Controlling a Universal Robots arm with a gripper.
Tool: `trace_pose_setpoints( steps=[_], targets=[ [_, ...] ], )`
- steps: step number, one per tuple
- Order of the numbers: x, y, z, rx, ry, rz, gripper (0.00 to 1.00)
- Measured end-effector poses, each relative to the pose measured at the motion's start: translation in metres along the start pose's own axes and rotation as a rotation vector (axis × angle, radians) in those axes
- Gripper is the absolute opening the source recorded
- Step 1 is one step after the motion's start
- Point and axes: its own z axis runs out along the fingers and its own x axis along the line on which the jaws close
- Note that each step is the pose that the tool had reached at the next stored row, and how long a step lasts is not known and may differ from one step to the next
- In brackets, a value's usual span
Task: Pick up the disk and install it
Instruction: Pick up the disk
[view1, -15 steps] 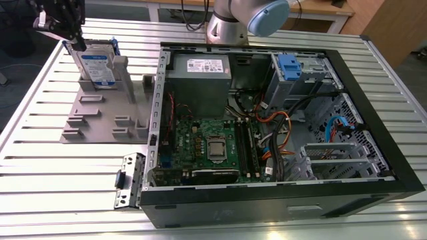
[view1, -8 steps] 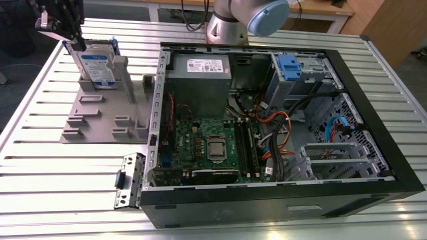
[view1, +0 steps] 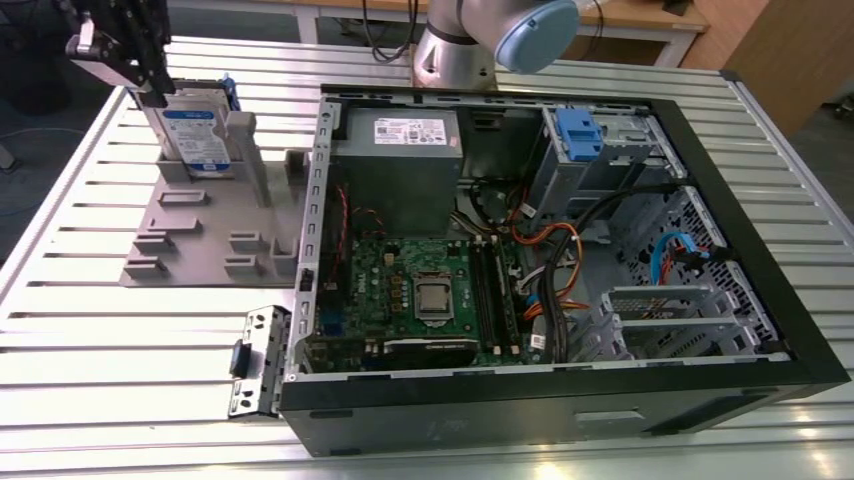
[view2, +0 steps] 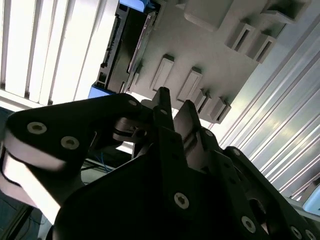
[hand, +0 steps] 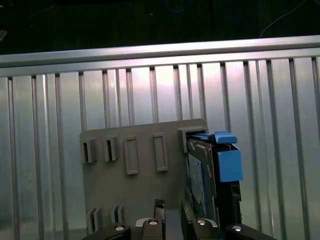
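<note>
Gripper (view1: 147, 90): at the exterior view's upper left, above the grey holder plate (view1: 187, 240) and close over the top edge of the disk (view1: 194, 135); contact cannot be told
Fingers (hand: 159, 207): slightly parted in both wrist views, a narrow gap between them, nothing gripped; they hang over the holder plate beside the disk, not around it
Disk: stands upright on edge in a slot of the holder plate, at the plate's end farthest from the exterior camera; label faces that camera, blue carrier frame (hand: 227, 160) along its edges
Holder plate: lies flat on the slatted aluminium tabletop (view1: 134, 340), just beside the open computer case (view1: 534, 415) on the exterior view's left
Computer case: lies on its side, panel off; motherboard (view1: 414, 290), grey power supply (view1: 396, 150) and a blue tab (view1: 577, 130) at the drive bay are exposed
Arm base (view1: 481, 40): behind the case
</note>
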Motion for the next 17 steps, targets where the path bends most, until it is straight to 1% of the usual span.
trace_pose_setpoints(
  steps=[3, 5, 6, 17],
  targets=[
    [0.0000, 0.0000, 0.0000, 0.0000, 0.0000, 0.000, 0.41],
    [0.0000, 0.0000, 0.0000, 0.0000, 0.0000, 0.000, 0.41],
    [0.0000, 0.0000, 0.0000, 0.0000, 0.0000, 0.000, 0.47],
    [-0.0008, 0.0000, 0.0002, -0.0001, 0.0000, -0.001, 0.47]
  ],
)
